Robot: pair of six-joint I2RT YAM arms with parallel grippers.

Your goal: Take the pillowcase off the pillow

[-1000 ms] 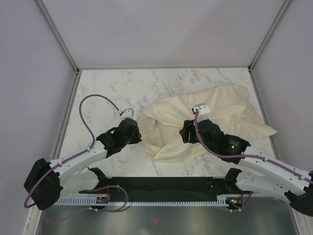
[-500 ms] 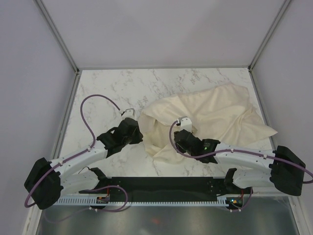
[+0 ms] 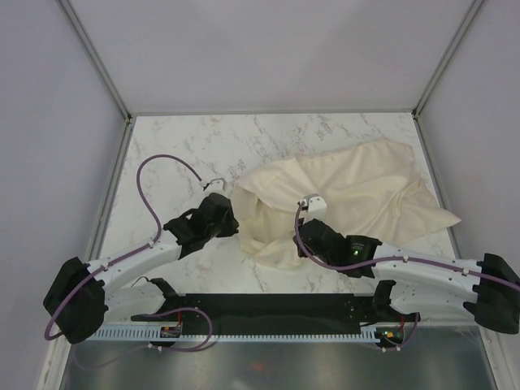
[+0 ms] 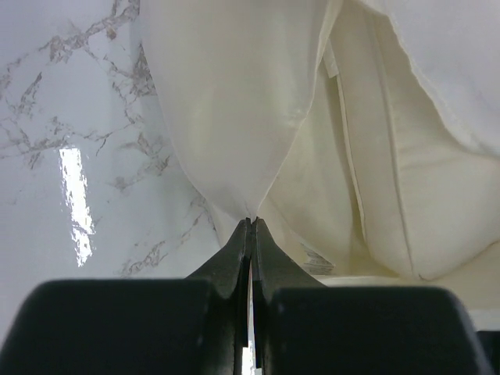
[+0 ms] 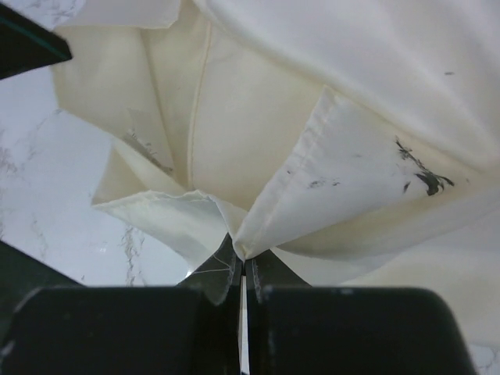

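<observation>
Bundle sits on the white marble-patterned table (image 3: 179,146), right of centre and stretching from near the far edge to near the near edge. The thin, limp, pale cream fabric pillowcase (image 3: 349,183) is draped loosely over the thick padded cream pillow (image 5: 250,141), whose seamed face seems to show inside the open mouth at the near-left end. Left gripper (image 4: 251,223): jaws pressed together, pinching a pulled-out point of the pillowcase at its left edge, with cloth tented away from the tips. Right gripper (image 5: 241,258): jaws pressed together on a folded hem of the pillowcase, near the dark smudges; one thin layer or two, cannot tell. Handling judgement: the case is light, soft and slightly shiny, so it should slide off readily but can also slip from a shallow pinch. The hem is the best hold, being doubled and stitched. The pillow is bulkier and springy, likely to drag along unless it is held back or the case is peeled toward its far-right end.
</observation>
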